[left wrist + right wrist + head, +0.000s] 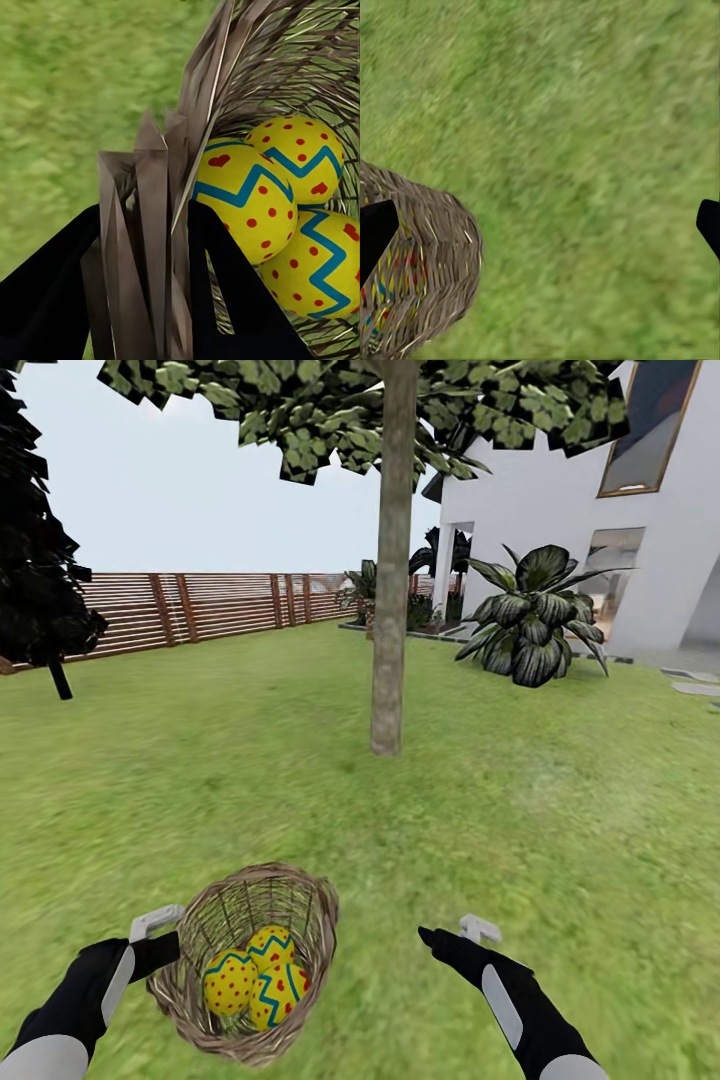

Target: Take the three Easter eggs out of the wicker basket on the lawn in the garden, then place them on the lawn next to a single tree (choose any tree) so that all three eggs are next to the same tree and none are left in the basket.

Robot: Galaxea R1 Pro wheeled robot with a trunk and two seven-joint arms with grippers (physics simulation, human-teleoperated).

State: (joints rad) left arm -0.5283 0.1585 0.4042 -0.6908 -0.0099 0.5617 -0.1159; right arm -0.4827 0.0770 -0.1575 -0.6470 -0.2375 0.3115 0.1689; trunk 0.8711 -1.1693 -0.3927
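Rough woven-twig wicker basket (250,960), smooth painted eggs (255,975)

Wood slat fence (200,605) at back, white house (650,510) w/ windows, pale overcast sky.

My head camera looks down and forward over the lawn (560,780). My left wrist camera sits very close to the wicker basket (277,60); my right wrist camera sees its side too.

1. You've got flat, bright, even daylight; pale overcast sky (220,480), no glare.
2. The mottled green lawn (560,800) carries no clear cast shadows.
3. Your wrist views render the grass soft and smeared; the black conifer (40,560) is near-silhouette.
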